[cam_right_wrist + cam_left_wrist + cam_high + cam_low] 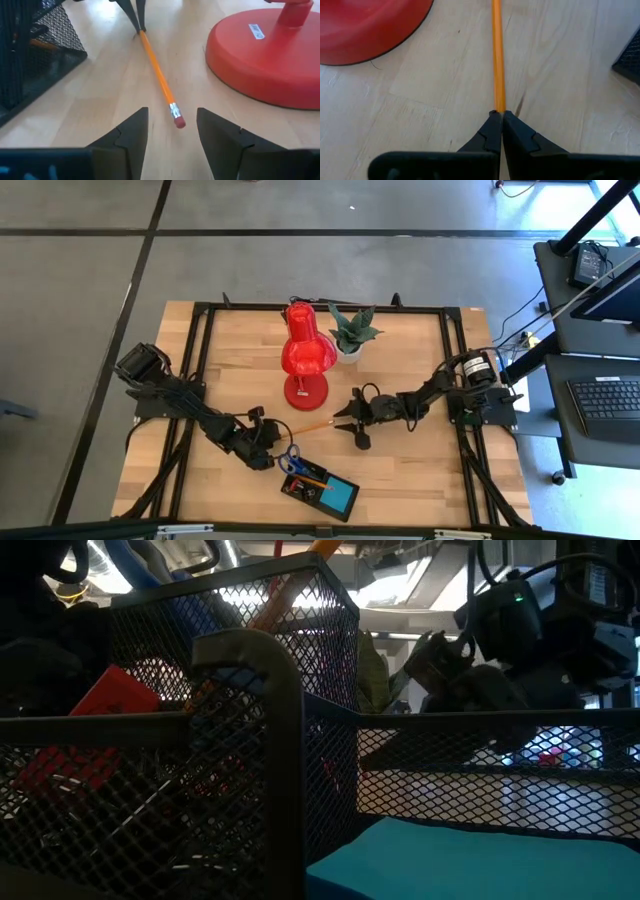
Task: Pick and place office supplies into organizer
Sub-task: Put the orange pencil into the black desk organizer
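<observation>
Left gripper (497,117) pinches the orange pencil (159,80) by its tip, low over the wood beside the organizer (320,490). The right wrist view shows the eraser end, between the right gripper's (172,127) spread fingers.

Wooden table (420,470): lamp (306,355), plant (352,333), organizer (320,490)

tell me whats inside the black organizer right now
The organizer holds blue-handled scissors, an orange pencil, a red block and a blue note pad. The mesh hides whatever lies at the bottom of the compartments.
</observation>
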Action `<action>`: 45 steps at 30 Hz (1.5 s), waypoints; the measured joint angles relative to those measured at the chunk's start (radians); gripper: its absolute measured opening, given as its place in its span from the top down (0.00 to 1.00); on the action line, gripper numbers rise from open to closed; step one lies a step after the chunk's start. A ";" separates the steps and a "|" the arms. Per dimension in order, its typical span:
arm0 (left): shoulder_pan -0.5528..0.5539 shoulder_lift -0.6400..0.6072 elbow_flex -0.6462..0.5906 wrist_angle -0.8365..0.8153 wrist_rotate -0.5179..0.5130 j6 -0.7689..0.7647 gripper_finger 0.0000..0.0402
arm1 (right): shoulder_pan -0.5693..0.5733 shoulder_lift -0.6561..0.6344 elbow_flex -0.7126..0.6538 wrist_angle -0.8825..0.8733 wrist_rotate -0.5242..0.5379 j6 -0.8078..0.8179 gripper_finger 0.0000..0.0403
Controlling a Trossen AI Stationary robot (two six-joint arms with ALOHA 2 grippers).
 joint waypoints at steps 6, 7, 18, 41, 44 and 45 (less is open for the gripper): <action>0.000 0.000 0.000 0.001 0.000 0.000 0.99 | 0.000 0.052 0.060 -0.020 0.000 -0.027 0.57; 0.000 0.000 0.000 0.001 0.002 0.000 0.99 | 0.000 0.059 0.068 -0.029 0.000 -0.031 0.57; 0.000 0.000 0.000 0.002 0.009 0.000 0.99 | -0.002 0.082 0.094 -0.071 0.003 -0.033 0.59; 0.000 0.000 0.000 0.003 0.015 -0.003 0.99 | -0.002 0.084 0.092 -0.046 0.018 -0.048 0.74; 0.000 0.000 0.000 0.003 0.015 -0.005 0.99 | -0.002 0.084 0.092 -0.046 0.018 -0.046 0.75; 0.000 0.000 0.000 0.003 0.015 -0.008 0.99 | -0.002 0.084 0.092 -0.046 0.018 -0.047 0.75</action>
